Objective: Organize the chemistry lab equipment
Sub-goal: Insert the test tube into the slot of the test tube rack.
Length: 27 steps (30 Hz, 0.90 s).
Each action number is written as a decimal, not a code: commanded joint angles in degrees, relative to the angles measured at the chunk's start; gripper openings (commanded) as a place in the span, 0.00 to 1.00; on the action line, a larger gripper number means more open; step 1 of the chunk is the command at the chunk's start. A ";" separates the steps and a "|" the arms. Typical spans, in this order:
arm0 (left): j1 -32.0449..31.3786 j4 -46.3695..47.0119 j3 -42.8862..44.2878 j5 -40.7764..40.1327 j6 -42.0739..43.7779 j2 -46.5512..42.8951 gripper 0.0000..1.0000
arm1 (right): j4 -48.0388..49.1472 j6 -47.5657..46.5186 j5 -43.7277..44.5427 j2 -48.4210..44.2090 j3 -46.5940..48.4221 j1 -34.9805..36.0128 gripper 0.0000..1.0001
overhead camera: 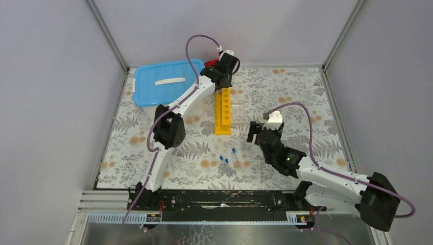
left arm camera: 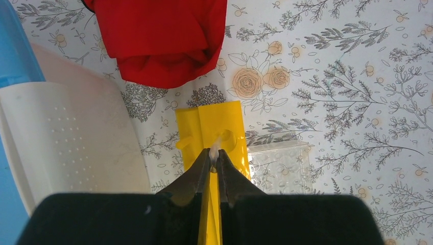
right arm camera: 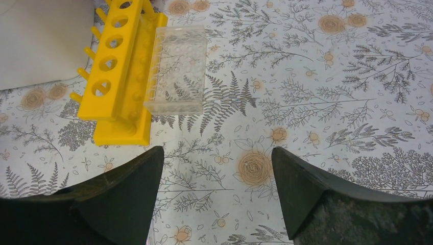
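My left gripper is shut on a small clear tube, whose tip pokes out just over the end hole of the yellow holed rack. From above, the left gripper hangs over the far end of the rack. A clear tube holder lies against the rack's right side. Three blue-capped tubes lie loose on the mat nearer the arms. The white blue-lidded tub stands at the back left. My right gripper is open over bare mat, right of the rack's near end.
A red object lies at the back edge behind the rack. The tub's white wall is close on the left of the left gripper. Grey walls enclose the flower-patterned mat on three sides.
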 commanded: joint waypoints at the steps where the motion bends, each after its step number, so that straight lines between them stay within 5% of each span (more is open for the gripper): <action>1: 0.30 -0.42 0.95 0.09 0.83 0.28 0.09 | 2.91 0.79 -0.15 -0.15 -0.11 -0.57 0.85; 7: -0.37 -0.39 0.76 0.13 0.74 0.70 0.15 | 2.56 1.04 -0.19 -0.78 -0.40 -0.73 0.85; 15: -1.09 1.09 -1.49 -0.21 0.66 -0.06 0.39 | 2.38 1.09 -0.27 -0.34 -0.44 -0.77 0.84; 27: -2.04 2.05 -1.71 -1.12 0.22 -3.44 0.50 | 0.27 1.00 -0.49 0.12 1.22 -0.77 0.85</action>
